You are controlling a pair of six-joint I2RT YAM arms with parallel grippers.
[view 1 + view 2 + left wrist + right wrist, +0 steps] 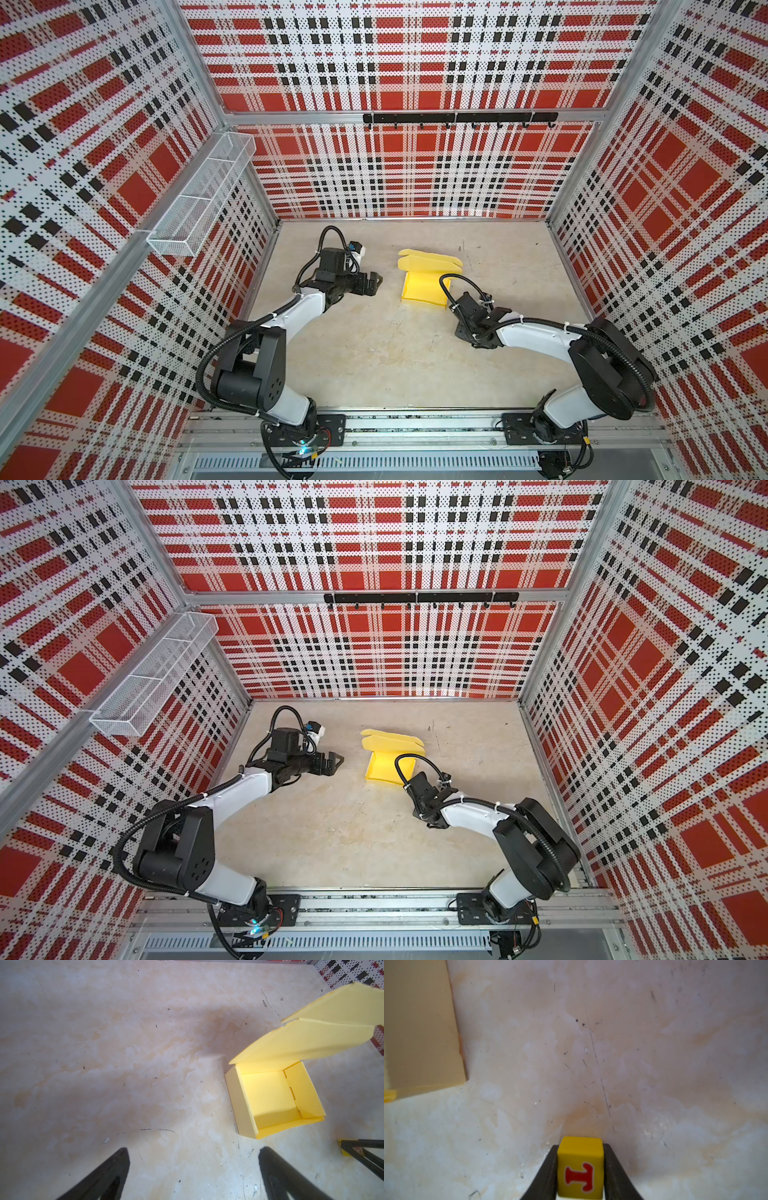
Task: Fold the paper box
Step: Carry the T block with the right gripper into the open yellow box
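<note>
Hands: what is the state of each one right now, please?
Left hand: open, holding nothing.
Right hand: closed on the small yellow cube with a red letter.

Okay, I've got my 2 arms on screen: left arm (305, 307) and right arm (536, 338) both wear glossy white shells between chunky matte-black joint housings. Black ribbed conduit (200, 374) runs along each, cinched by white zip ties (272, 316). A blue-and-white part (356, 249) sits on the left wrist. The left gripper (194, 1152) and right gripper (580, 1146) have black fingers (112, 1174), tapering to blunt tips. A teal light (305, 451) glows at the left base.
</note>
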